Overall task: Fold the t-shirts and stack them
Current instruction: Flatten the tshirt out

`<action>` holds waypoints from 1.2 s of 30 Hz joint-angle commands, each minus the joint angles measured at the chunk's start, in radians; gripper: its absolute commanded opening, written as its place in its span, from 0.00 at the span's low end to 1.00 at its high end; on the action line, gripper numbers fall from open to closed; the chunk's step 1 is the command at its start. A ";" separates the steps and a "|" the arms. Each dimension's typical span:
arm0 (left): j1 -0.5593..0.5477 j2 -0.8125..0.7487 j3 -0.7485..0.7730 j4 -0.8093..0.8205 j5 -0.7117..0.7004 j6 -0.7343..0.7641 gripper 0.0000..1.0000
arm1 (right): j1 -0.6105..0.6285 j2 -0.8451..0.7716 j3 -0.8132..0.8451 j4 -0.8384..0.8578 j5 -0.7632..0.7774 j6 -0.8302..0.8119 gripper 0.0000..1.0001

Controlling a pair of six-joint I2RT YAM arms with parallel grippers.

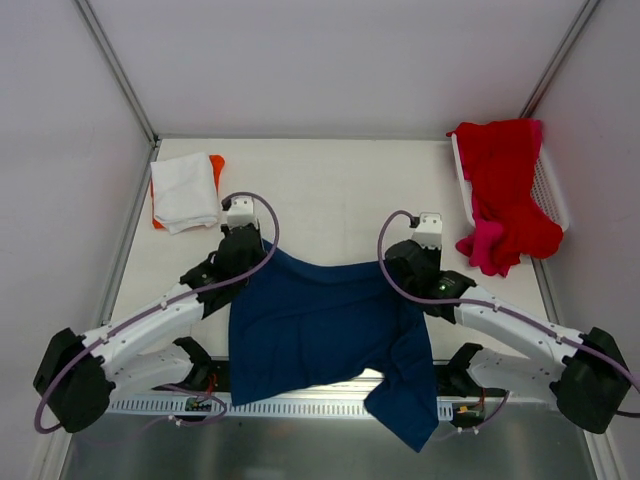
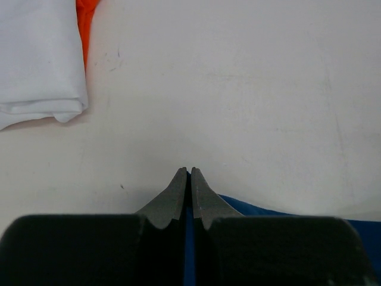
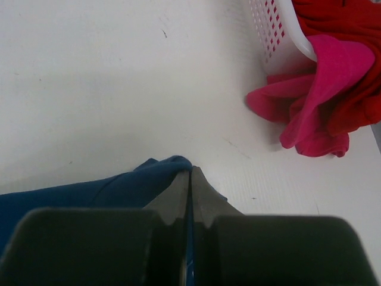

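A navy blue t-shirt (image 1: 320,330) hangs stretched between my two grippers, its lower part draped over the table's near edge. My left gripper (image 1: 243,250) is shut on its left top corner; blue cloth (image 2: 189,238) shows between the closed fingers. My right gripper (image 1: 408,262) is shut on the right top corner, where the blue cloth (image 3: 137,182) bunches against the fingers. A folded white t-shirt (image 1: 185,190) lies on a folded orange one (image 1: 216,163) at the far left. Red (image 1: 505,175) and pink (image 1: 487,243) t-shirts spill from the basket at the far right.
The white mesh basket (image 1: 550,190) stands at the far right edge of the table. The white tabletop (image 1: 330,190) stretches between the folded pile and the basket. Metal frame posts rise at both back corners.
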 commanded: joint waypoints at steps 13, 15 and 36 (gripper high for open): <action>0.436 0.416 0.170 0.278 0.628 0.108 0.00 | -0.360 0.305 0.177 0.437 -0.551 -0.306 0.00; 0.461 0.454 0.185 0.297 0.631 0.109 0.00 | -0.389 0.359 0.237 0.441 -0.575 -0.327 0.00; 0.643 0.956 0.812 0.080 0.625 0.140 0.00 | -0.563 0.962 0.851 0.313 -0.669 -0.364 0.01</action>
